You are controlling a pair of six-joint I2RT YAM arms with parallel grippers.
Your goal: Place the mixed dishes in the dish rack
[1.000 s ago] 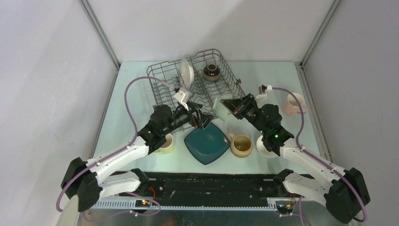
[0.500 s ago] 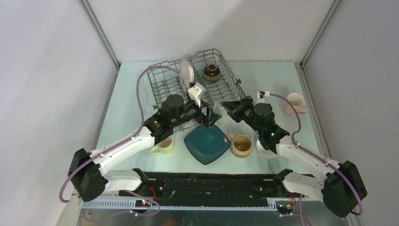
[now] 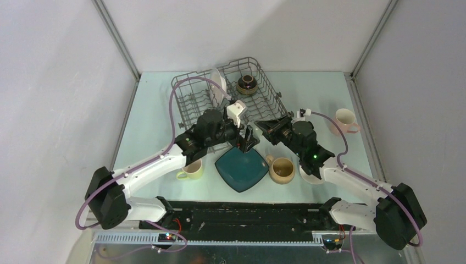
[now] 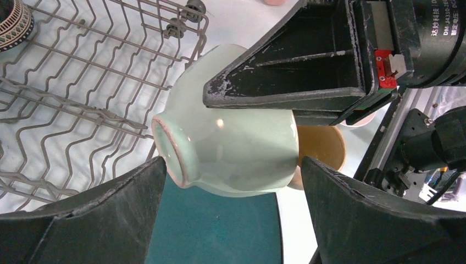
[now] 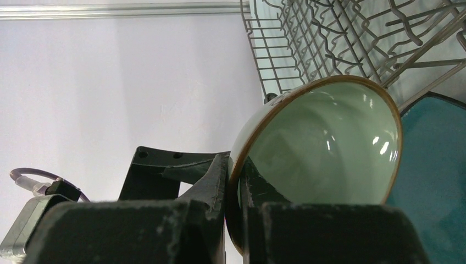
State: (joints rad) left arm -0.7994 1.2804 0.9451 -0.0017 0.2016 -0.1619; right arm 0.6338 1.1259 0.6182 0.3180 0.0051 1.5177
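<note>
Over the dark teal square plate [image 3: 239, 171], our right gripper [image 5: 233, 181] stays clamped on the rim of the pale green ceramic bowl [image 4: 231, 148]; our left gripper [image 4: 232, 165] has swung in, jaws wide around it, likely a handover toward the grey wire dish rack [image 3: 187, 96] beyond.

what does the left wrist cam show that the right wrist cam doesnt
Only the left wrist view: the outside and foot ring of the pale green bowl, the open left fingers either side of it, the tan mug behind, the brown bowl in the dish rack. Only the right wrist view: the bowl's glossy inside. Both: the bowl, the right fingers clamped on its rim, the rack, the teal plate.
</note>
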